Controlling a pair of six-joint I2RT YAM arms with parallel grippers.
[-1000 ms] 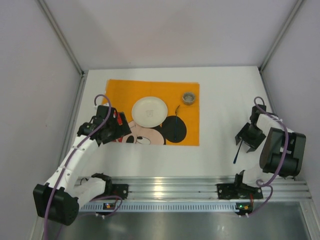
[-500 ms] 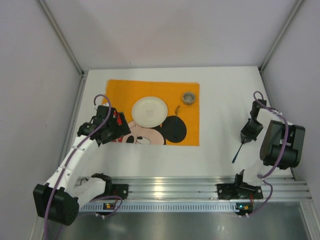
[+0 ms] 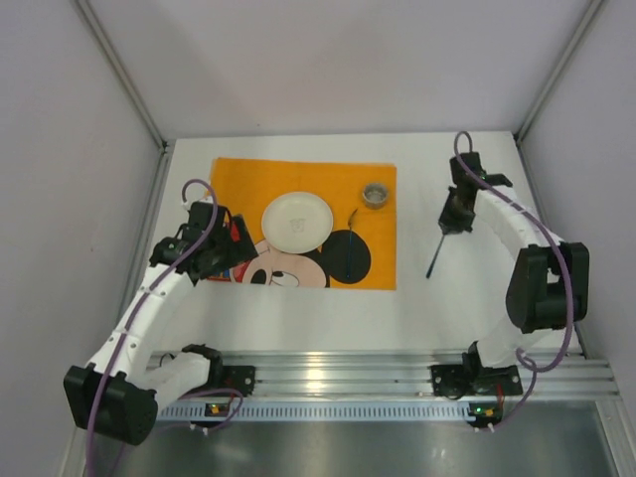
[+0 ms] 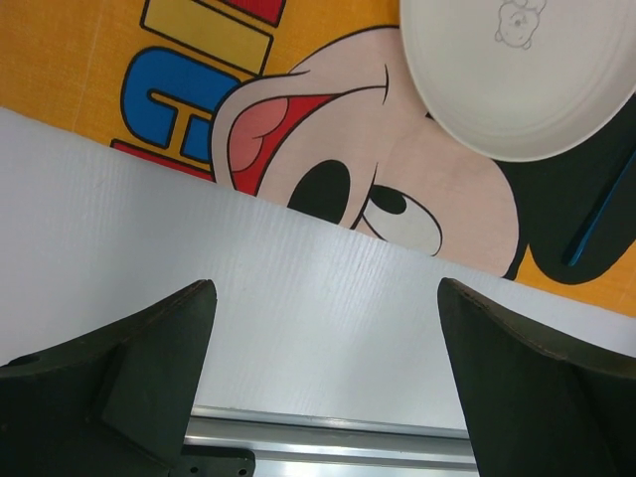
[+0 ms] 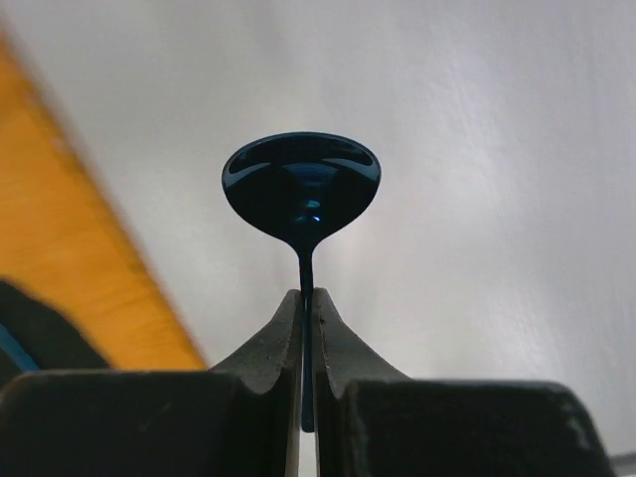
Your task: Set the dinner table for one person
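**Two tools over the tabletop, one clamped on a spoon**

Two arms reach out over the white tabletop (image 3: 447, 308), which fills the floor of the top view between the grey walls. An orange cartoon-mouse placemat (image 3: 238, 179) lies on it, toward 9 o'clock of the middle. A white plate (image 3: 297, 221) sits near the middle of the mat. A small round cup (image 3: 375, 194) stands at the mat's 1 o'clock corner. A slim dark utensil (image 3: 352, 243) lies at 4 o'clock of the plate, on the mouse's black ear.

The left tool (image 3: 227, 256) hangs over the mat's 7 o'clock corner. Its fingers (image 4: 149, 358) stand wide apart with nothing between them. Its wrist view shows the mat's near edge, bare tabletop and the plate at 1 o'clock.

The right tool (image 3: 446, 231) is off the mat, at 3 o'clock of it. Its fingers (image 5: 268, 348) are pressed together on the thin handle of a dark blue spoon (image 3: 436, 255), the bowl pointing away from the tool. In the top view the spoon slants toward 7 o'clock; whether it touches the tabletop cannot be told.
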